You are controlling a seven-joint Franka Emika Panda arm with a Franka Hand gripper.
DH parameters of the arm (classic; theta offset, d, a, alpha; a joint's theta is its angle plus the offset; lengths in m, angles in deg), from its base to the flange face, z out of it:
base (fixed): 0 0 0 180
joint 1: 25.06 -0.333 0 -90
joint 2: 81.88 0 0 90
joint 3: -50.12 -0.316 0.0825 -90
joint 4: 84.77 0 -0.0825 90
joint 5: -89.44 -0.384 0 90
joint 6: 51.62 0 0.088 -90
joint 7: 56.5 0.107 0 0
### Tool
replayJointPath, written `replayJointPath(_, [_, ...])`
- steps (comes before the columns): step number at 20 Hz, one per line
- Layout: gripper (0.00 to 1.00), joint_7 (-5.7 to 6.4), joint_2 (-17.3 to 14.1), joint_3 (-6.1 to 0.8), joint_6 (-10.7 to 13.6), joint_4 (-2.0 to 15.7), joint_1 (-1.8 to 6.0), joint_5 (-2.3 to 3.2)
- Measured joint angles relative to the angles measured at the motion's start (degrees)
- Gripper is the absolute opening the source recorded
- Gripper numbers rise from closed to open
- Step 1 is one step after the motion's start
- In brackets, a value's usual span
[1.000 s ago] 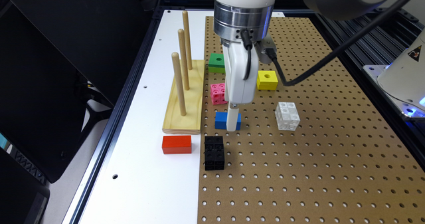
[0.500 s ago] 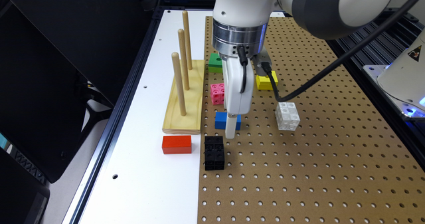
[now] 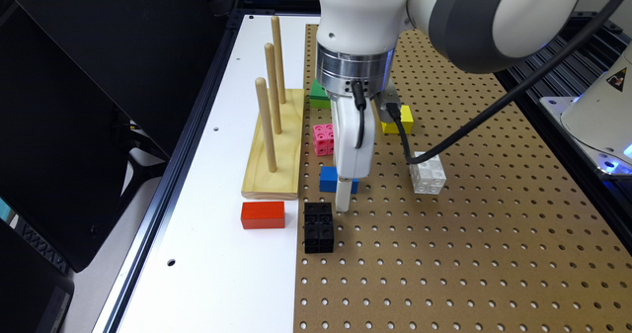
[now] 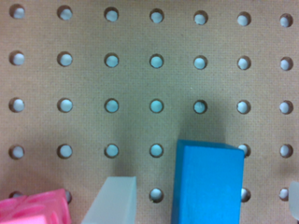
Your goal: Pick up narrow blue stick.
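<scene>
- The blue stick [image 3: 328, 179] lies mid-frame in the exterior view, crowded: pink cube [image 3: 323, 139] just above it, black block [image 3: 318, 227] just below.
- Peg stand [image 3: 273, 145] walls off the left.
- Bare pegboard [image 3: 469, 254] opens rightward, up to the clear block [image 3: 427, 173].
- Red block [image 3: 262, 215] sits lower left.

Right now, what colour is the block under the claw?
Bright blue: the narrow blue stick, clearest in the wrist view.

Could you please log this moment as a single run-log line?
phase: descent for grasp | target: narrow blue stick on pegboard | gripper: jaws open, straddling target | grasp: not yet closed
</scene>
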Motion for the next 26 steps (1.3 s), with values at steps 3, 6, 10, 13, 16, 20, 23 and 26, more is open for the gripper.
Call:
replayJointPath(3, [1.00, 0.00, 0.0, 0.11, 0.0, 0.17, 0.03, 0.06])
replayJointPath(6, [1.00, 0.00, 0.0, 0.19, 0.0, 0.24, 0.04, 0.12])
replayJointPath(10, [1.00, 0.00, 0.0, 0.34, 0.0, 0.44, 0.04, 0.25])
replayJointPath(13, [1.00, 0.00, -0.2, 0.47, 0.0, 0.71, 0.04, 0.40])
replayJointPath(16, [1.00, 0.00, -1.3, 0.54, -0.5, 1.04, 0.04, 0.66])
replayJointPath(20, [0.00, 0.01, -1.4, 0.54, -0.4, 1.24, 0.04, 0.72])
replayJointPath(23, [0.00, 0.01, -1.4, 0.53, -0.4, 1.24, 0.06, 0.72])
replayJointPath(26, [0.00, 0.01, -1.2, 0.60, -0.3, 1.21, 0.08, 0.72])
